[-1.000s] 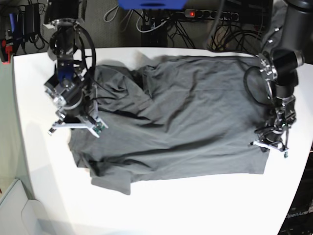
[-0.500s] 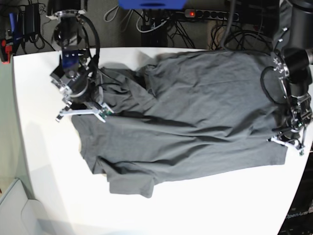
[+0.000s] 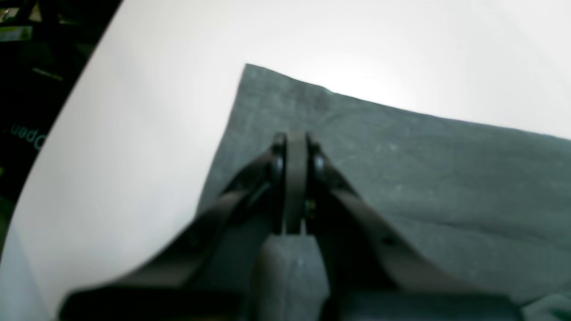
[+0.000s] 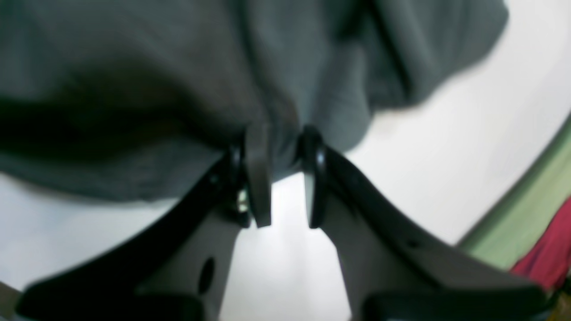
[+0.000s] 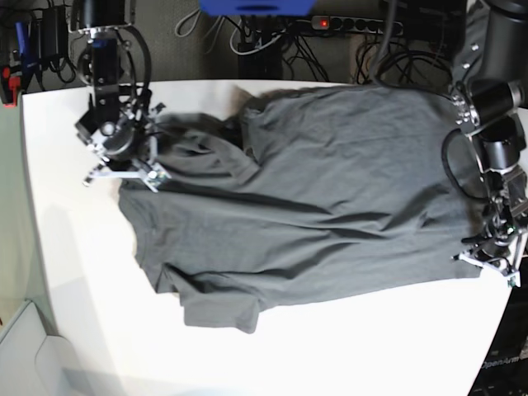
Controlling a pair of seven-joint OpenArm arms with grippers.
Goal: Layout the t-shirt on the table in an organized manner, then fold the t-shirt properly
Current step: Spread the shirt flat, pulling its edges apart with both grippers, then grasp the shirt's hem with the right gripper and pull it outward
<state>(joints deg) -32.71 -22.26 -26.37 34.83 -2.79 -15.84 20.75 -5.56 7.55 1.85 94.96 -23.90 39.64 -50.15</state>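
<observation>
Spread wide over the table (image 5: pixel 74 272), the t-shirt (image 5: pixel 330 206), dark grey, rumpled with long creases across the body, hem side toward the left gripper (image 5: pixel 488 257) and collar side toward the right gripper (image 5: pixel 124 169). At the left gripper, jaws pressed fully together with nothing between them; in its wrist view the t-shirt (image 3: pixel 401 169) fanning out flat ahead of and to the right of the left gripper (image 3: pixel 292 147), one sharp corner of cloth just beyond the tips, bare table (image 3: pixel 134 133) to the left and ahead. At the right gripper, jaws a narrow gap apart and closed around a bunched edge of cloth; in its wrist view the t-shirt (image 4: pixel 178 67) hanging in loose folds ahead of and above the right gripper (image 4: pixel 281 142), a sleeve-like flap drooping to the right of the tips, white table (image 4: pixel 424 169) showing below and between the jaws. Seen from the base view, a sleeve folded under near the front edge of the cloth, between the two grippers but nearer the right one; another bunched area of fabric just beside the right gripper, toward the centre of the shirt. Cables and a power strip (image 5: pixel 355 23) beyond the far table edge, well apart from both grippers.
</observation>
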